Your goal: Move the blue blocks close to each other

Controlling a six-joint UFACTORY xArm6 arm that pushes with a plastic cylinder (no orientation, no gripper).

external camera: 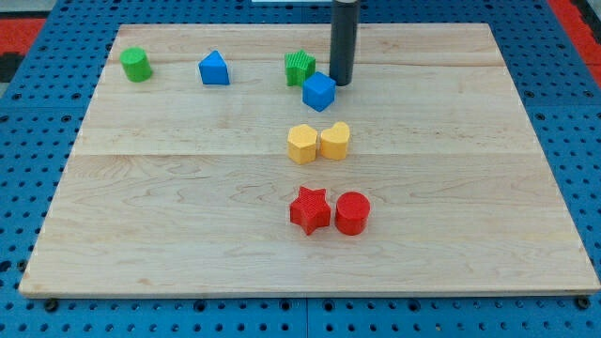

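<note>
A blue cube (319, 91) sits on the wooden board near the view's top centre. A second blue block, house-shaped (214, 69), sits well to its left, with open board between the two. My tip (341, 82) stands just to the right of and slightly above the blue cube, close to it or touching its upper right edge. A green block (300, 68) sits right beside the blue cube at its upper left.
A green cylinder (136, 65) stands at the top left. A yellow hexagon (302, 144) and a yellow heart-like block (335, 141) sit together mid-board. A red star (310, 209) and a red cylinder (353, 213) sit together lower down. The board (141, 207) rests on blue pegboard.
</note>
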